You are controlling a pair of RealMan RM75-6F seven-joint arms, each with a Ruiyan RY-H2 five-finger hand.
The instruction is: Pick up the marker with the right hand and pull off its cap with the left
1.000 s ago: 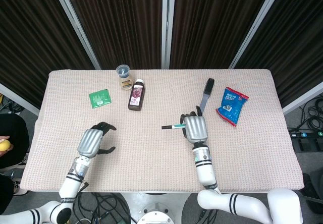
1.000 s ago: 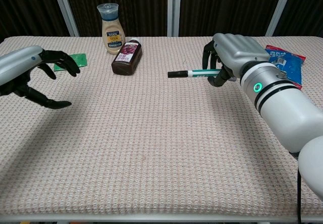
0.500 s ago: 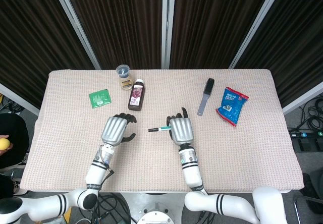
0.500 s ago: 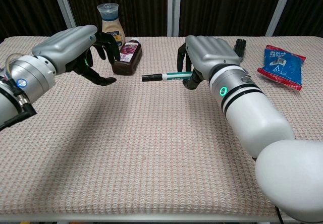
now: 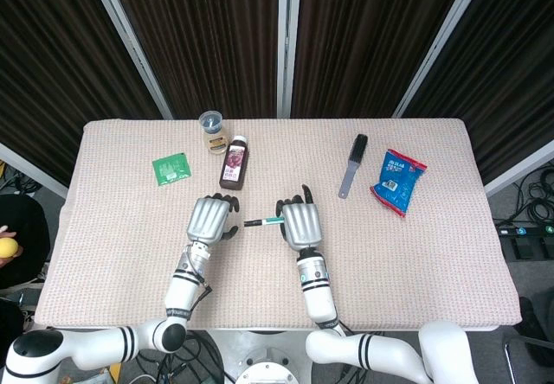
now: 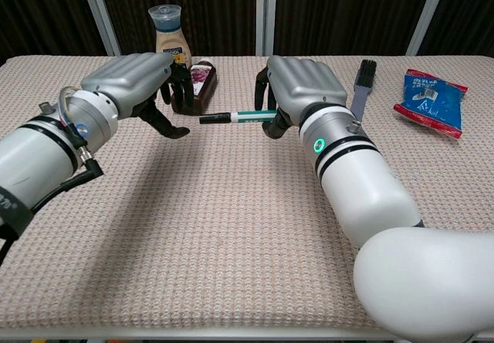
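My right hand (image 5: 299,223) (image 6: 299,88) grips a white and green marker (image 6: 241,115) (image 5: 265,221) and holds it level above the table, its black cap (image 6: 211,117) pointing toward my left side. My left hand (image 5: 212,219) (image 6: 135,84) hovers just beside the cap end with its fingers (image 6: 178,88) curled and spread apart. A small gap shows between those fingers and the cap, and the left hand holds nothing.
A dark purple bottle (image 5: 233,163) (image 6: 197,80) lies just behind the hands, with a dressing bottle (image 5: 213,130) (image 6: 170,42) behind it. A green packet (image 5: 172,169) lies at the left. A black brush (image 5: 352,164) (image 6: 361,84) and a blue snack bag (image 5: 398,180) (image 6: 431,99) lie at the right.
Both hands have come toward the table's middle. The right hand carried the marker leftward, and the left hand swung in from the left edge until its fingers reach the cap end.
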